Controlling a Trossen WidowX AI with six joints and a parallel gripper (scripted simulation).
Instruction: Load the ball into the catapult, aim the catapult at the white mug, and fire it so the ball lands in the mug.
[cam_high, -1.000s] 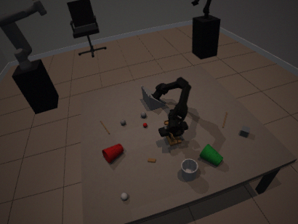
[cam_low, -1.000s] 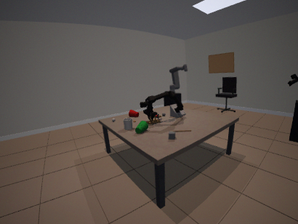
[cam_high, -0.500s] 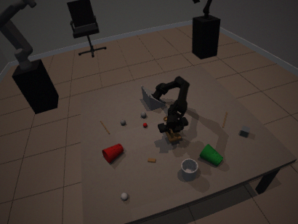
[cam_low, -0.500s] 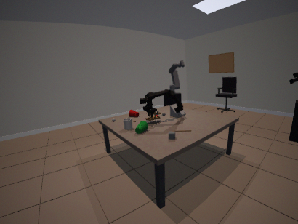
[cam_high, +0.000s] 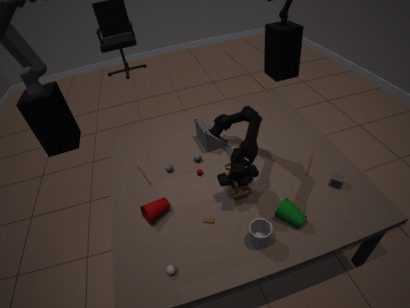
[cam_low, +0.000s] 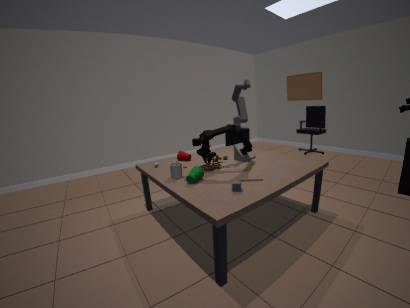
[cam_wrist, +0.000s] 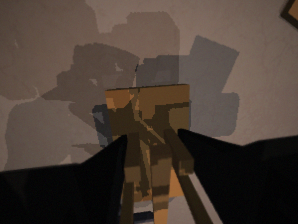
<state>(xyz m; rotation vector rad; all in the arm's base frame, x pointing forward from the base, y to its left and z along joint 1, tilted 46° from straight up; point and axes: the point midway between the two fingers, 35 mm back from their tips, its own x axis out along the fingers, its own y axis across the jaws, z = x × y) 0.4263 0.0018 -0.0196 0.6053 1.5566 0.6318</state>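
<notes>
The wooden catapult (cam_high: 240, 192) (cam_wrist: 150, 99) stands on the table under the arm. My gripper (cam_wrist: 152, 136) points down over it and is shut on the catapult's upright frame, with a dark finger on each side. The arm hides much of the catapult in the top and exterior views, and I cannot see a ball in it. The white mug (cam_high: 260, 235) (cam_low: 176, 171) stands upright near the table's front edge, apart from the catapult. A small red ball (cam_high: 199, 171) lies left of the catapult. A white ball (cam_high: 171, 270) (cam_low: 156, 165) lies near the front left.
A green cup (cam_high: 291, 213) (cam_low: 195, 175) lies beside the mug. A red cup (cam_high: 155, 210) (cam_low: 184, 156) lies at the left. Two grey balls (cam_high: 169, 168) (cam_high: 197, 158), an orange block (cam_high: 208, 220), a grey cube (cam_high: 336, 181) (cam_low: 236, 186) and two thin sticks (cam_high: 144, 175) (cam_high: 309, 165) are on the table.
</notes>
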